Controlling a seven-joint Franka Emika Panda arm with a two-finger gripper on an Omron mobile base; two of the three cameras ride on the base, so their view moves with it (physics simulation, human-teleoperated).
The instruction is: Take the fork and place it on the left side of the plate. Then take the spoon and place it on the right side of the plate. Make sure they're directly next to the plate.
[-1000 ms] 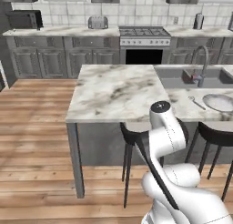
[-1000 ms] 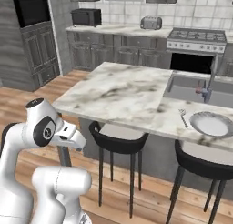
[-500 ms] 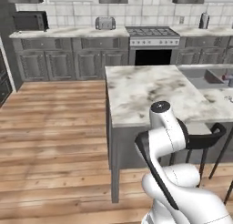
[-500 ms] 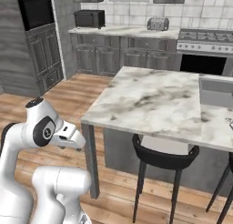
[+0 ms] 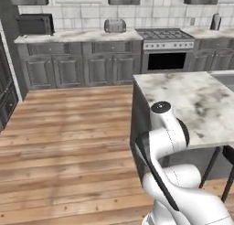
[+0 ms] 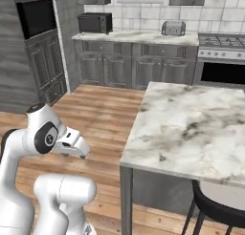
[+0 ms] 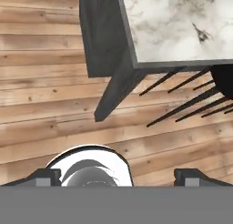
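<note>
The fork, the spoon and the plate are out of view. My gripper (image 7: 117,177) is open, its two dark fingertips (image 7: 43,176) wide apart with nothing between them. It hangs over the wooden floor, short of the near left corner of the marble island (image 7: 182,22). In the right base view the hand (image 6: 72,143) is tucked close to the arm, low and to the left of the island (image 6: 191,124).
The island's dark corner leg (image 7: 116,89) and a black stool (image 6: 220,205) stand under its near edge. A back counter holds a microwave (image 5: 34,24) and a toaster (image 5: 114,25) beside the stove (image 5: 164,34). Open wooden floor (image 5: 68,141) lies left of the island.
The whole picture has shifted: the base has driven left, so the island slid right and the plate left the views. The arm keeps its folded pose, gripper still open.
</note>
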